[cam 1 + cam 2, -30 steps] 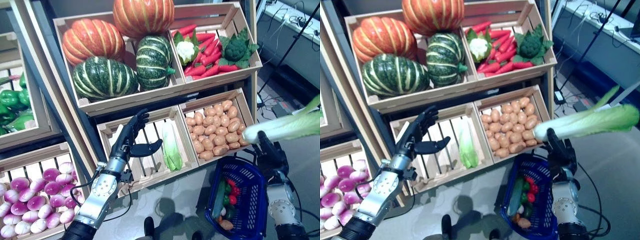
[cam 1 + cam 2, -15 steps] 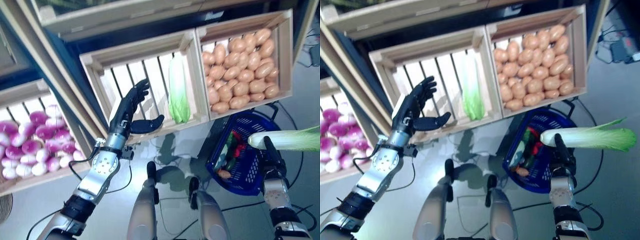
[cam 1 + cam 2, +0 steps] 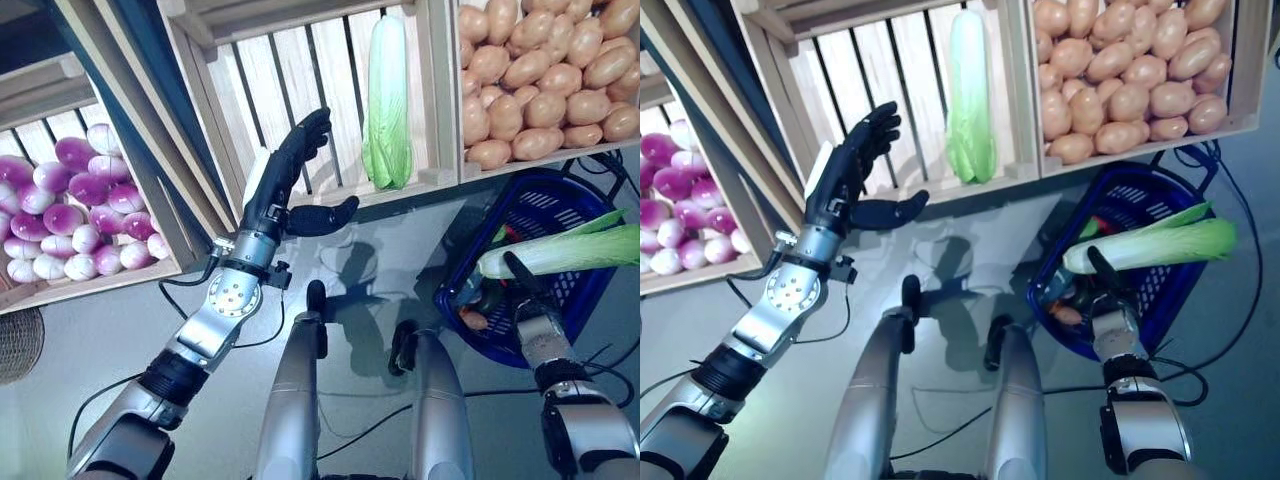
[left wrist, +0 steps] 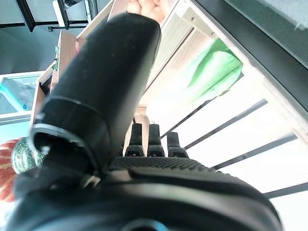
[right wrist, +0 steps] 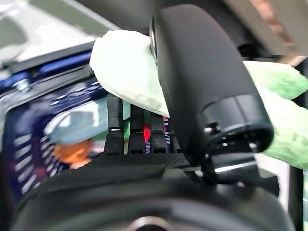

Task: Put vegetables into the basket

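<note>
Right eye view has the right hand (image 3: 1108,290) clamped round a cabbage (image 3: 1150,243) over the blue basket (image 3: 1185,200), so next it probably just lowers and lets go, left hand (image 3: 845,180) spread and empty

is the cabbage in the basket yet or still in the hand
In the hand. The right hand grips the cabbage near its white end, holding it above the blue basket, not resting inside.

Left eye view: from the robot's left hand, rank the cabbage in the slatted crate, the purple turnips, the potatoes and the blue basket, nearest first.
From the open left hand:
1. Cabbage, lying in the slatted crate just to the hand's right.
2. Purple turnips, in the crate to its left.
3. Potatoes, in the far right crate, and the blue basket on the floor below them: too close to call.
</note>
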Robot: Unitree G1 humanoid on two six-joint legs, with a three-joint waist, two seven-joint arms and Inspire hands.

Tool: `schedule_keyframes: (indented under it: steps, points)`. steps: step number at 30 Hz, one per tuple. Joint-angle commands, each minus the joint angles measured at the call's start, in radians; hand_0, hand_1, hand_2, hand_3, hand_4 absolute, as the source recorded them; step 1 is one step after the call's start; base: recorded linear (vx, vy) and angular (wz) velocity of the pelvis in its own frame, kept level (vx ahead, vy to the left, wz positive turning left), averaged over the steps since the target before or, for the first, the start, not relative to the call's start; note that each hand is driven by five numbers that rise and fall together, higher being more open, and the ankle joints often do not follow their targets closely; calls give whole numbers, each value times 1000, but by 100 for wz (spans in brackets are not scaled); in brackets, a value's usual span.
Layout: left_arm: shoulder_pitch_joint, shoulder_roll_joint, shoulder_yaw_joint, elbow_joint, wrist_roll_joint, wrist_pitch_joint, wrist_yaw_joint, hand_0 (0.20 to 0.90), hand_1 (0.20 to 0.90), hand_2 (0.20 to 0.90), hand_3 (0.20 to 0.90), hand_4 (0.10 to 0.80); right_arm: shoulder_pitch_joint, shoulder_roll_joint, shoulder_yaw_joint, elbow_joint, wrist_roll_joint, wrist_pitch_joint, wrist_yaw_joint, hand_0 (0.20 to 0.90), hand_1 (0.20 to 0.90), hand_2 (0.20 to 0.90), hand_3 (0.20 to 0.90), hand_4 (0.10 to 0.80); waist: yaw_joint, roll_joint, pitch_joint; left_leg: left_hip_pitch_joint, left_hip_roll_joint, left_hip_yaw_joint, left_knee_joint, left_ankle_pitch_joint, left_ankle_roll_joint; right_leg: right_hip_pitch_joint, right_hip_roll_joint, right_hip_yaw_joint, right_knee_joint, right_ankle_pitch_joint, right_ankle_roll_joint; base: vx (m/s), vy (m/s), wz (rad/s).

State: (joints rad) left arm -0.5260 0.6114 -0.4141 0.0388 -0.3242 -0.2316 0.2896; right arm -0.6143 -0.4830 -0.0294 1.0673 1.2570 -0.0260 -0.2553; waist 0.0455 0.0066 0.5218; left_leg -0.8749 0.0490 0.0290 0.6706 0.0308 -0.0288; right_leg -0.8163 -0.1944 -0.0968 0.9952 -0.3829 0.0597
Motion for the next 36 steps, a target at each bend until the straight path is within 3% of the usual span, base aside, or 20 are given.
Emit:
schedule_keyframes:
  steps: [1, 6, 7, 8, 13, 18, 25, 29, 30, 31, 36]
  points:
    - [-109, -36, 39, -77, 44, -118, 36, 900, 900, 900, 900, 800, -18, -115, 0, 38, -109, -4, 23, 300, 300, 300, 300, 400, -9, 41, -2, -3, -5, 7, 238, -284, 32, -30, -16, 1, -25, 153, -20, 0, 0, 0]
    - [-136, -30, 35, -78, 20, -127, 55, 900, 900, 900, 900, 800, -45, -110, 31, 117, -198, 69, 12, 300, 300, 300, 300, 400, -8, 50, -2, -56, -4, 7, 338, -338, 41, -95, -19, 19, 64, 117, -15, 15, 4, 2]
    - [-140, -35, 36, -84, 25, -130, 58, 900, 900, 900, 900, 800, -48, -106, 37, 138, -224, 87, 20, 300, 300, 300, 300, 400, -8, 53, -2, -85, -4, 13, 350, -322, 52, -121, -21, 14, 72, 131, -28, 74, 12, 7]
    - [-143, -39, 35, -92, 41, -133, 71, 900, 900, 900, 900, 800, -48, -102, 48, 152, -234, 108, 17, 300, 300, 300, 300, 400, -7, 54, -2, -77, -8, 9, 364, -351, 48, -115, -18, 19, 87, 107, -22, 6, 15, -6]
    - [-136, -52, 43, -112, 51, -119, 74, 900, 900, 900, 900, 800, -42, -84, 50, 201, -222, 178, 2, 300, 300, 300, 300, 400, -1, 56, -2, -109, -13, 7, 429, -372, 49, -146, -24, 14, 138, 93, -23, 46, -12, -4]
    - [-132, -58, 28, -127, 71, -107, 80, 900, 900, 900, 900, 800, -34, -49, 50, 230, -226, 229, -46, 300, 300, 300, 300, 400, -3, 65, -2, -140, -15, 10, 453, -371, 47, -180, -20, 18, 166, 93, -23, 14, -5, -2]
    - [-129, -50, 25, -161, 59, -74, 81, 900, 900, 900, 900, 800, -17, -55, 82, 303, -322, 356, -35, 300, 300, 300, 300, 400, 2, 69, -2, -156, -17, 9, 471, -372, 49, -197, -22, 20, 176, 95, -26, 22, -5, 7]
    - [-125, -49, 21, -180, 64, -60, 81, 900, 900, 900, 900, 800, -8, -59, 99, 332, -368, 376, -7, 300, 300, 300, 300, 400, 6, 70, -2, -150, -21, 7, 467, -369, 48, -189, -22, 16, 168, 102, -26, 28, -18, 7]
    - [-120, -45, 21, -187, 55, -54, 83, 900, 900, 900, 900, 800, -3, -62, 105, 339, -391, 380, 15, 686, 686, 686, 686, 657, 8, 69, -2, -146, -19, 7, 467, -368, 50, -186, -23, 14, 166, 104, -25, 37, -12, 5]
    - [-119, -44, 22, -187, 52, -55, 80, 900, 900, 900, 900, 800, -4, -64, 109, 344, -397, 382, 17, 900, 900, 900, 900, 800, 9, 69, -2, -145, -19, 6, 467, -368, 50, -185, -23, 13, 164, 105, -25, 34, -11, 1]
    - [-117, -33, 25, -204, 48, -44, 75, 900, 900, 900, 900, 800, 15, -64, 123, 342, -415, 340, -3, 900, 900, 900, 900, 800, 10, 63, -2, -130, -15, 7, 453, -365, 52, -169, -23, 6, 147, 113, -25, 22, -14, 5]
